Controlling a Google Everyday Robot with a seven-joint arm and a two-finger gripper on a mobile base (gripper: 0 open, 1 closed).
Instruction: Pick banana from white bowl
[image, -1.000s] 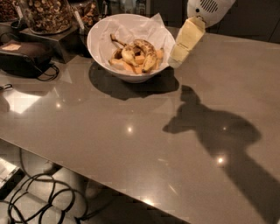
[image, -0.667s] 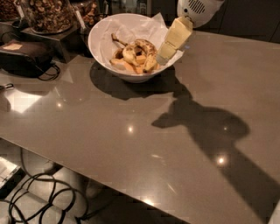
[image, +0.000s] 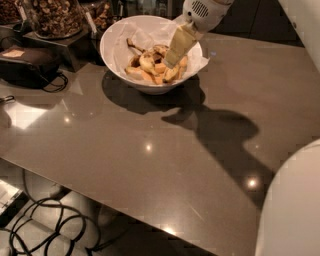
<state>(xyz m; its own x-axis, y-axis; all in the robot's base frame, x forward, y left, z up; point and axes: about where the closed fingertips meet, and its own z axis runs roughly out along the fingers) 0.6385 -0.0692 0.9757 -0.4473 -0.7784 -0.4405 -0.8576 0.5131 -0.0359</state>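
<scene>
The white bowl (image: 120, 60), lined with crumpled white paper, stands at the back of the brown table. Fruit lies in a pile in it. A brown-speckled yellow banana (image: 141, 75) curves over the top and right of the pile, lying on other fruit. A paler banana with a long stem (image: 146, 59) and orange chunks (image: 160, 68) lie beside it. My gripper (image: 172, 59) reaches down from the upper right into the bowl, its tip at the right part of the fruit pile. I cannot tell whether it touches the banana.
Glass jars of brown nuts (image: 50, 15) stand on a stand at the back left. A black device (image: 27, 62) with a cord lies left of the bowl. Cables (image: 45, 225) lie on the floor below the table's front edge. A white robot part (image: 295, 210) fills the lower right.
My gripper has moved left and down, from beside the bowl's right rim to inside the bowl over the fruit. Its shadow has shifted left on the table.
</scene>
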